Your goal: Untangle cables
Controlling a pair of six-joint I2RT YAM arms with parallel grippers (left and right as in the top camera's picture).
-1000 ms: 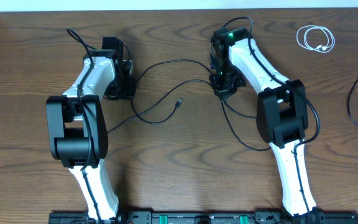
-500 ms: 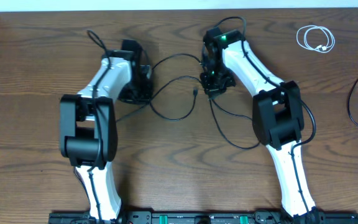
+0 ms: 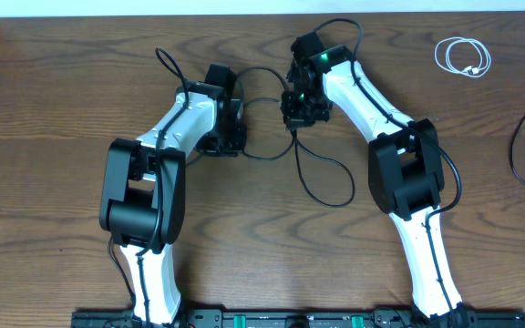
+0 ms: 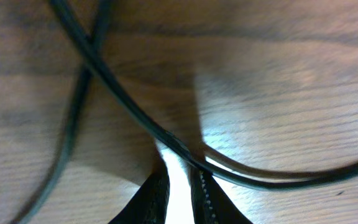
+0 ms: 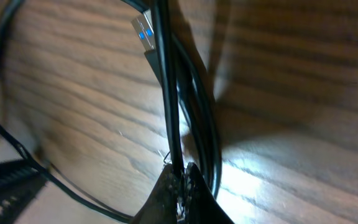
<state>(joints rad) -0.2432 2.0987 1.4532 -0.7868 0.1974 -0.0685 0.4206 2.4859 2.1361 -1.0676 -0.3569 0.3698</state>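
The black cable (image 5: 168, 93) rises from our right gripper (image 5: 180, 182), whose jaws are clamped on it, with a blue-tongued plug (image 5: 143, 32) alongside. Our left gripper (image 4: 180, 179) shows only a narrow slit. The cable crosses its tips, but we cannot tell if it is pinched. The cable loops over the table (image 3: 44, 109) between the arms, and the white cable (image 3: 463, 56) lies coiled well apart, far right

The white cable (image 3: 463, 56) is lying in a small loose coil at the upper right of the overhead frame, well apart from the other. The black cable (image 3: 328, 203) is trailing across the upper middle and curving down into a wide loop toward the centre. In the right wrist view its strands are running side by side past its silver, blue-marked plug (image 5: 143, 31), one strand sitting pinched in the right hand (image 5: 180, 177).
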